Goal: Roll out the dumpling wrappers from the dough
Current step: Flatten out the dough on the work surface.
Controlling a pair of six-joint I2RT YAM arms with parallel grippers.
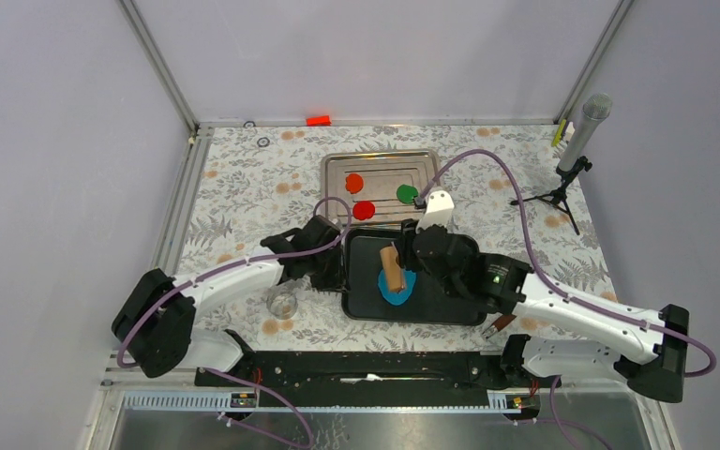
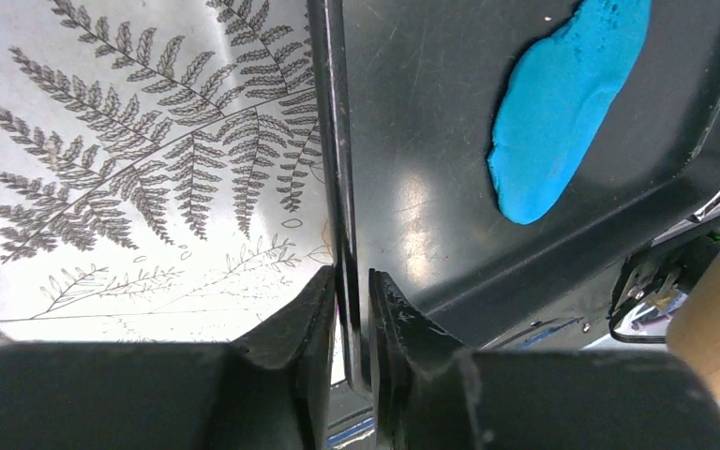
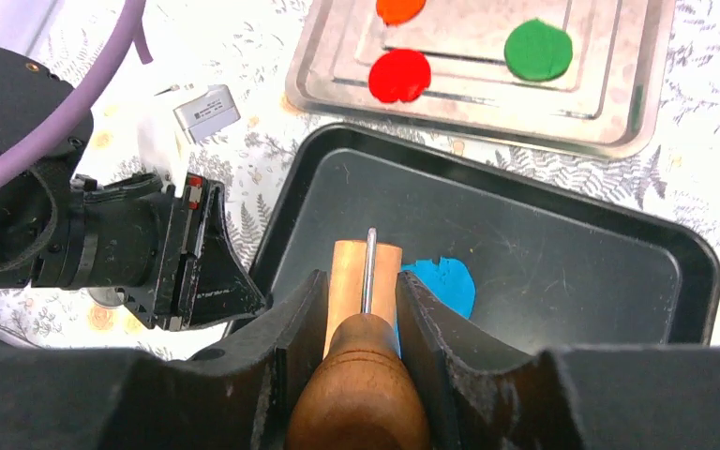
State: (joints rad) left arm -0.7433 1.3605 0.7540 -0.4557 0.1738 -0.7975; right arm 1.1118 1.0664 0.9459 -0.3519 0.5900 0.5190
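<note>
The blue dough (image 1: 397,287) lies flattened in the black tray (image 1: 450,309), partly under a wooden rolling pin (image 1: 392,267). My right gripper (image 3: 361,281) is shut on the pin's handle (image 3: 361,394), and the barrel is in the air over the dough (image 3: 445,286). My left gripper (image 2: 352,277) sits at the tray's left rim (image 2: 336,187), with the jaws close on either side of it. In the left wrist view the dough (image 2: 562,103) is a long smooth sheet. Red (image 1: 364,210), orange (image 1: 353,183) and green (image 1: 407,194) dumpling wrappers lie on the silver tray (image 1: 380,161) behind.
A small clear cup (image 1: 283,303) stands left of the black tray, by my left arm. A microphone on a tripod (image 1: 581,141) stands at the back right. A small red object (image 1: 318,120) lies on the back frame.
</note>
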